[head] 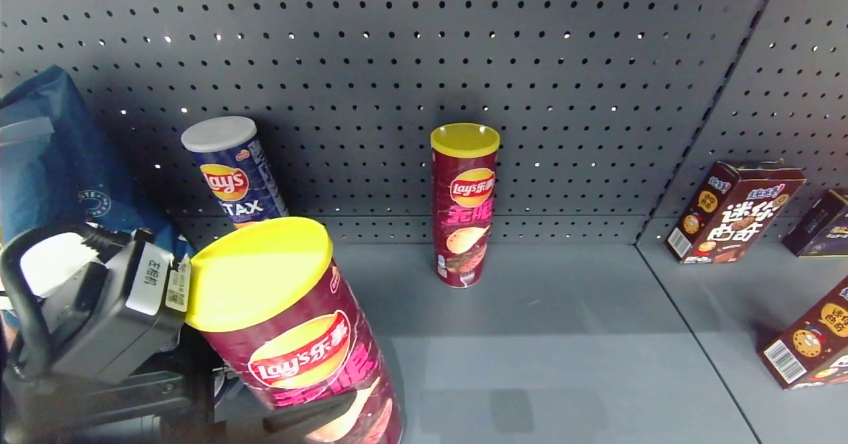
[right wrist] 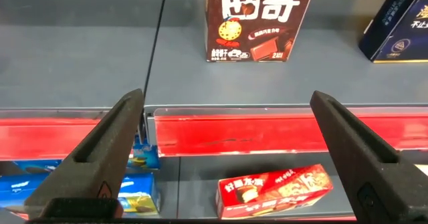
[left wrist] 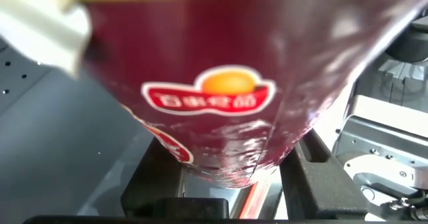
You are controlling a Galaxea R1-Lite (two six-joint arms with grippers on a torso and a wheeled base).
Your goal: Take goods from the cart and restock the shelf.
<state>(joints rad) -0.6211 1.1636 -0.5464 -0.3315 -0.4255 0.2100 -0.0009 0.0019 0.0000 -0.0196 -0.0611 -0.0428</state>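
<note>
While the left gripper clasps one maroon can, a second maroon can stands far, right of one blue can; the right gripper is splayed; bare shelf lies near-right.

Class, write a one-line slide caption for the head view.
Left gripper holds a tilted maroon chip can at the grey shelf; a second can stands upright by the pegboard.

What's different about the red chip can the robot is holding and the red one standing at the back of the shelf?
The held chip can is tilted, gripped by the left gripper; the back chip can stands upright on the shelf, untouched. The held chip can is out front; the back chip can is close to the pegboard wall. Both are dark red with yellow lids.
</note>
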